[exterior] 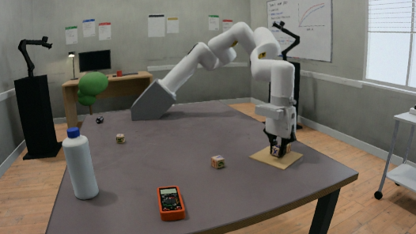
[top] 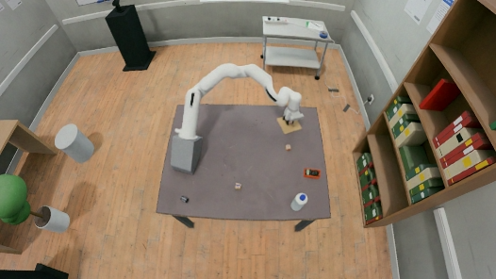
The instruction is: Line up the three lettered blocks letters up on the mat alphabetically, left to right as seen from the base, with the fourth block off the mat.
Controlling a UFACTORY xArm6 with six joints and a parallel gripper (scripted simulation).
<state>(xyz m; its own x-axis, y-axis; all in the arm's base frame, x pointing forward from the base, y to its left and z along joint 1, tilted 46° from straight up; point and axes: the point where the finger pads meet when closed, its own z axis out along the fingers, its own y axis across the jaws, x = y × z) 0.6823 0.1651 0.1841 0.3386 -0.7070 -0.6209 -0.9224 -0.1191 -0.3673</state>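
Note:
The tan mat lies at the table's far right side and also shows in the top view. My gripper points straight down over the mat and is shut on a wooden block with a blue X on its side, held at mat level. A second block sits on the mat right beside it, touching or nearly so. A block with a green letter lies on the table off the mat, also seen from above. Another block lies far off near the table's other side.
An orange multimeter and a white bottle with a blue cap stand near the table's front edge. A small dark object lies at the far corner. The robot's base stands at the back of the table.

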